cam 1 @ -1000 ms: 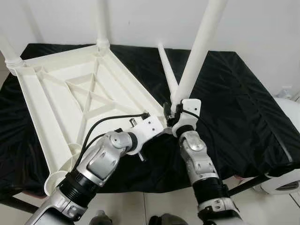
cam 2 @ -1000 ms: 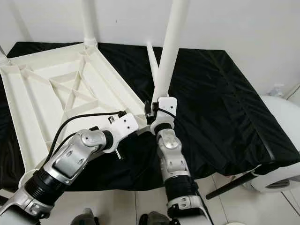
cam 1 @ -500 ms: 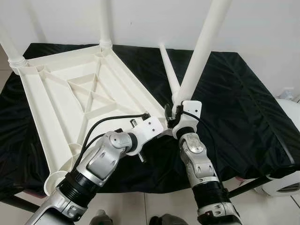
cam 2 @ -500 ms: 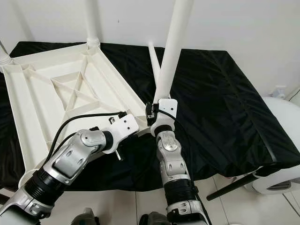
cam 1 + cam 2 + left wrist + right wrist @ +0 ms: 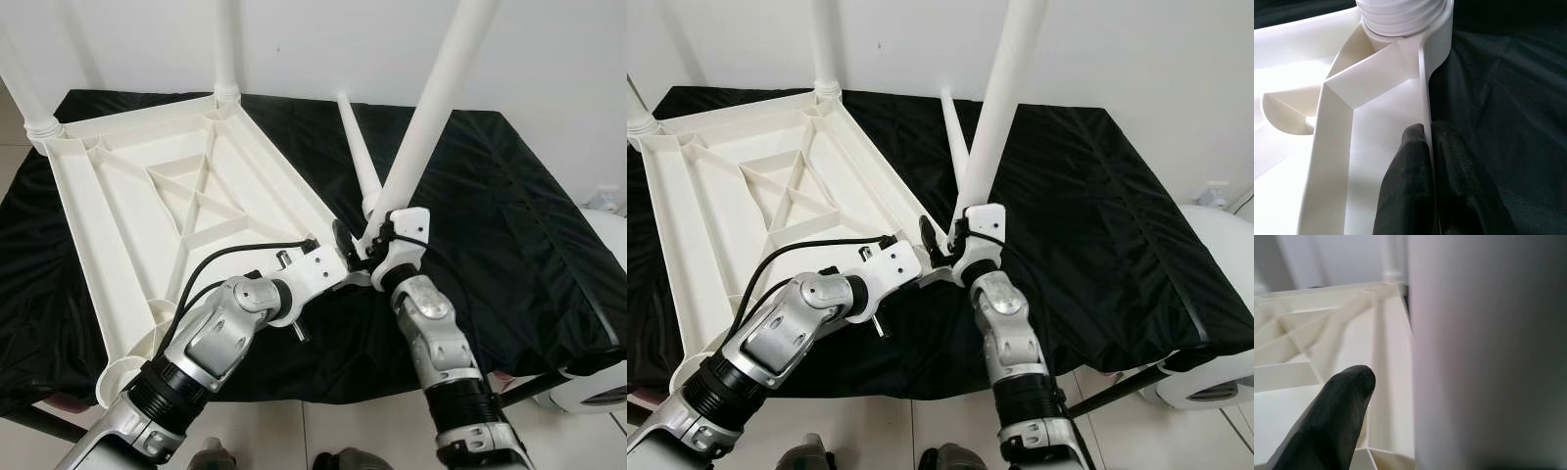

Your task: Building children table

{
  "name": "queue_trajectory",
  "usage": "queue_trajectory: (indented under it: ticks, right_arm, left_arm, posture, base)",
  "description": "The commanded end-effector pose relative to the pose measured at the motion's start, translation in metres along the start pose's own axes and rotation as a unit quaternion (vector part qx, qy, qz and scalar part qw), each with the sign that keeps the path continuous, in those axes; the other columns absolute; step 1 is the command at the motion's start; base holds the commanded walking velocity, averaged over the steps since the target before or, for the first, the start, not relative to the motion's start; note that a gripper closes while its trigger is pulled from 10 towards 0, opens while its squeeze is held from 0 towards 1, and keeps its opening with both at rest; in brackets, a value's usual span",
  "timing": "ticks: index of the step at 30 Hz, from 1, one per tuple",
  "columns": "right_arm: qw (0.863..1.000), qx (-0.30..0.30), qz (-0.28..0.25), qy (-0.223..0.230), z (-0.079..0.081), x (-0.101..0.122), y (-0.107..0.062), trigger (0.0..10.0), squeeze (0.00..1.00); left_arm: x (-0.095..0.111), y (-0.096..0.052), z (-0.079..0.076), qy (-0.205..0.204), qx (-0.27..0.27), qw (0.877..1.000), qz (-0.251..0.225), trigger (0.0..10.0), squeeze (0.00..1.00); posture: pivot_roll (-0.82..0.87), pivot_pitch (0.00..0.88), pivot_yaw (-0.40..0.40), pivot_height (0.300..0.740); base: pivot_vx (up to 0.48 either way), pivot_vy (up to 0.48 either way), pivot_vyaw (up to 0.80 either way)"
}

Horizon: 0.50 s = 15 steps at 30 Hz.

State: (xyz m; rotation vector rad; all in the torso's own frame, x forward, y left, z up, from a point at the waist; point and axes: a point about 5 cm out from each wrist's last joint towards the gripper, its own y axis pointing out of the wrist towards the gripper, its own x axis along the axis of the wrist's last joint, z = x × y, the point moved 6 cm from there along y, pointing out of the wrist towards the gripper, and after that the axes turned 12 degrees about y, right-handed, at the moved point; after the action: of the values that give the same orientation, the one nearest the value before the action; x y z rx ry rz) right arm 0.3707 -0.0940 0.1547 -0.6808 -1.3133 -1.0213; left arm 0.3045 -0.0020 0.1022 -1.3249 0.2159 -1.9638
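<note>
- Tabletop (image 5: 147, 211): white plastic, lying upside down w/ ribbed underside up, on the black cloth (image 5: 509, 225) over the work surface. You had it occupying the left half of the cloth, one corner pointing toward the near edge at centre.
- Fitted legs: two already standing in sockets at the far side, one at the far-left corner (image 5: 24, 93), one at the far corner near the wall (image 5: 226, 49).
- Loose leg (image 5: 358, 157): white, tapered, lying on the cloth just right of the tabletop's right rim, tip toward the far edge.
- Near leg (image 5: 436, 108): white tube, tilted up and to the right, lower end at the tabletop's near-right corner. In the right wrist view it was a blurred pale mass very close to the lens.
- Right gripper (image 5: 367, 235): you had it open round the near leg's lower end; one black finger (image 5: 1327, 426) visible beside the tube.
- Left gripper (image 5: 1430, 147): pinched on the tabletop's thin near rim, one finger each side of the wall, just short of the threaded corner socket (image 5: 1400, 17).
- Far right: white rounded object (image 5: 602, 377) by the cloth's near-right corner, id unclear.
</note>
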Motion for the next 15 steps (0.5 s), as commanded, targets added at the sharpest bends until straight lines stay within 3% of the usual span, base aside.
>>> queue_trajectory:
  ticks: [1,7,15]
  right_arm:
    - [0.999,0.050,0.000,-0.001,-0.002,0.006,-0.002,10.0,0.00]
    - [0.990,0.135,0.028,0.007,-0.009,0.007,-0.010,10.0,0.00]
    - [0.979,0.184,0.085,-0.010,-0.022,-0.004,-0.015,10.0,0.00]
  left_arm:
    - [0.018,0.000,-0.002,0.032,-0.003,0.999,-0.029,10.0,0.00]
    - [0.018,0.000,-0.002,0.033,-0.005,0.999,-0.028,10.0,0.00]
    - [0.019,0.000,-0.001,0.035,-0.005,0.999,-0.028,10.0,0.00]
  posture:
    - [0.05,0.000,-0.074,0.740]
    - [0.05,0.000,-0.071,0.740]
    - [0.06,0.000,-0.065,0.740]
  base:
    - [0.000,0.000,0.00]
    - [0.000,0.000,0.00]
    - [0.000,0.000,0.00]
